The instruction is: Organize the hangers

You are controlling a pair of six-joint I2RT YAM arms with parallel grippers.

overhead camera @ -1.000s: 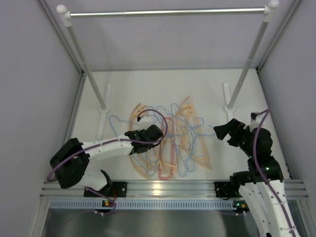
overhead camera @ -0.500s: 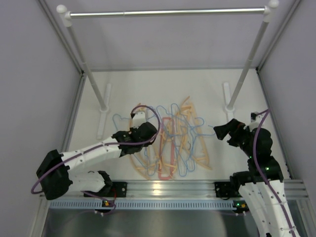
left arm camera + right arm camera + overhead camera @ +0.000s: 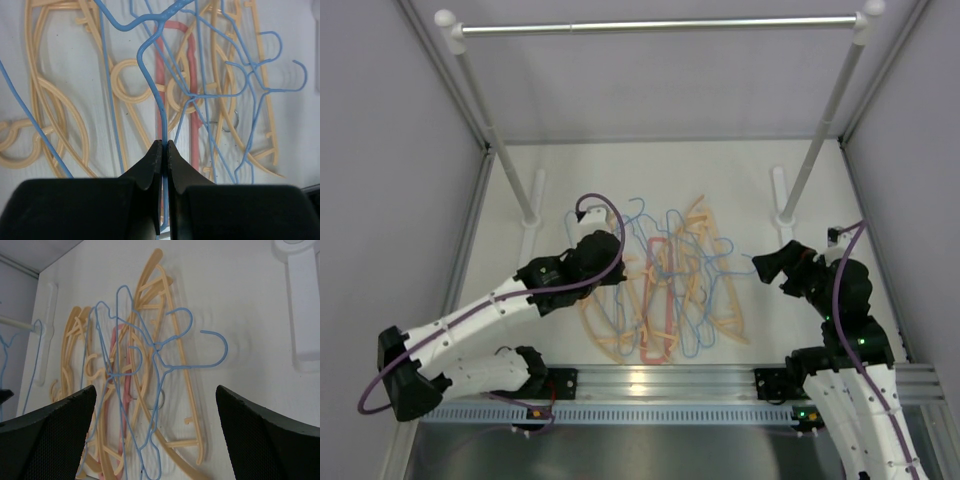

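left pincer (image 3: 164,143) tight on half-hidden blue hanger (image 3: 161,120)

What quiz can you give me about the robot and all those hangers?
1. Fill in the blank: the number of hangers hooked on the silver rail is ___.
2. True or false: the right gripper is shut tight on something.
3. Pick one. What is the left gripper pinching?
A. a thin blue wire hanger
B. the silver rail
C. nothing at all

Key: 1. zero, one is held up by the left gripper and the rest lie in a pile on the table. 2. false, its fingers are wide apart and hold nothing. 3. A.
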